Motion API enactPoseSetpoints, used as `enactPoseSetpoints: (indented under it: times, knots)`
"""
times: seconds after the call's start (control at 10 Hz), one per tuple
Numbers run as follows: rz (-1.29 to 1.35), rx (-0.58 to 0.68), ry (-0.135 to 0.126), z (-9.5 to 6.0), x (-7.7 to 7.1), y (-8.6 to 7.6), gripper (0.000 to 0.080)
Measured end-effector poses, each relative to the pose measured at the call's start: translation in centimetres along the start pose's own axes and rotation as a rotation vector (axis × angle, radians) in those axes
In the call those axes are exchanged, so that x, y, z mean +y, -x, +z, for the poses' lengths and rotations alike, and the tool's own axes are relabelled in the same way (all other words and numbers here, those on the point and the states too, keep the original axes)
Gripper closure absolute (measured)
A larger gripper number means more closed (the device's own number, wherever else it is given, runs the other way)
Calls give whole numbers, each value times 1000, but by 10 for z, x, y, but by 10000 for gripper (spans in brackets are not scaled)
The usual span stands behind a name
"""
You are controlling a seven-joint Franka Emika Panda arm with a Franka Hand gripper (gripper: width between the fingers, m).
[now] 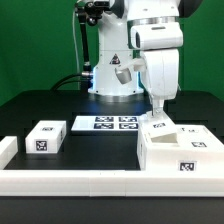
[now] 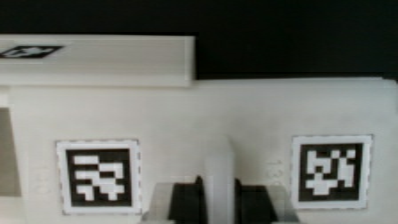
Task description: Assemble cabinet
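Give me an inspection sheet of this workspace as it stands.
Surface: black table, marker board lying flat on it.
Job's things: cabinet at the exterior view's right, tags on its faces; small tagged white block apart, at the left.
Clutter: nothing seen.
Grippers: gripper down at the cabinet's top; nearly shut on something.
Cables: dark cable behind the robot base.
Surroundings: green backdrop; white rail along the table's front.
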State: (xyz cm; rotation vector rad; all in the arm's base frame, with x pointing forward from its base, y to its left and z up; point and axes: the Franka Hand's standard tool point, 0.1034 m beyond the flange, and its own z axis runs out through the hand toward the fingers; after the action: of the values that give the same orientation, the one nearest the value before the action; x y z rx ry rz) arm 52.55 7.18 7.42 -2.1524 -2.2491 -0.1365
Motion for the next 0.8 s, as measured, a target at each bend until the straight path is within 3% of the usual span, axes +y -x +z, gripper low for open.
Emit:
enactPoseSetpoints:
  times: [0.1, 0.6, 0.8]
  knots:
    - [4, 4, 4, 1, 8, 1, 738]
    - [9, 4, -7, 4, 4, 2, 738]
    - [19, 5, -16, 3, 20, 6, 738]
